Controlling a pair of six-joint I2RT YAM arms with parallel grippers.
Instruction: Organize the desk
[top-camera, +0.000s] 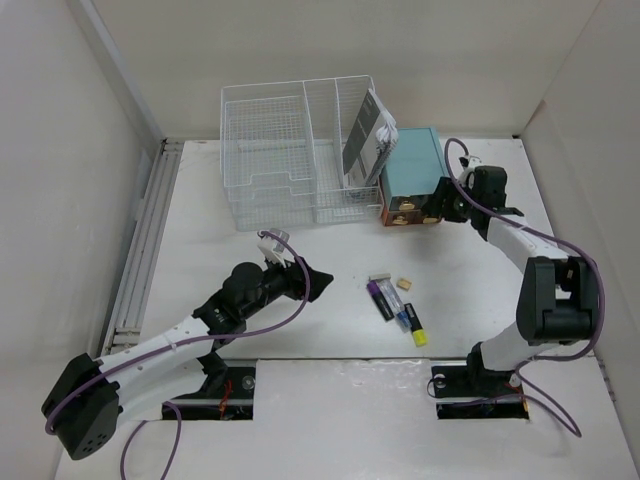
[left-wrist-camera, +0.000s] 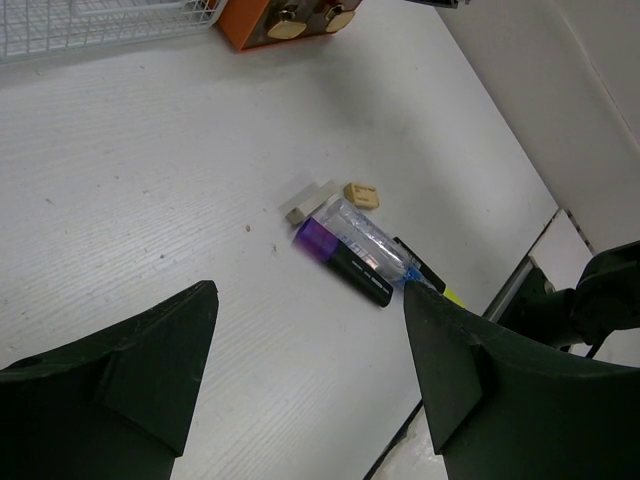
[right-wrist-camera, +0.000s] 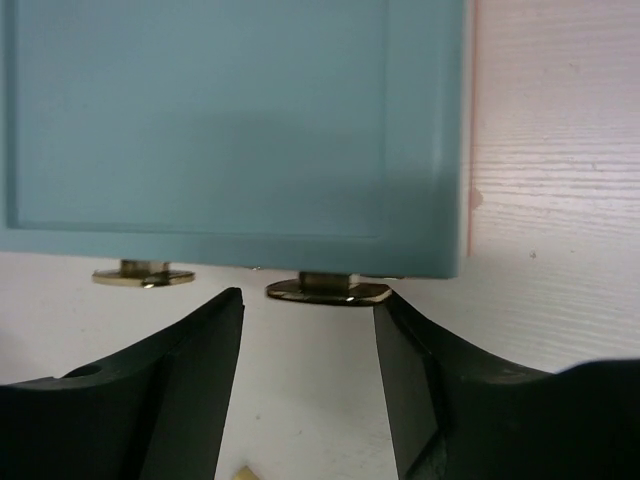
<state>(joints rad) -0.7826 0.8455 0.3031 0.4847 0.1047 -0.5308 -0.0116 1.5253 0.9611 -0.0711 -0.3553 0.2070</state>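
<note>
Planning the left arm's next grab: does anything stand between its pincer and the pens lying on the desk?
Nothing visible. The left pincer is open over bare desk, and the pens lie straight ahead, with only a small eraser beyond them.

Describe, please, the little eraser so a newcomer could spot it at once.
Start at the teal drawer box on the desk. Nearer the arms lie clustered markers; the eraser sits beside their far end, the only tan, squarish piece.
</note>
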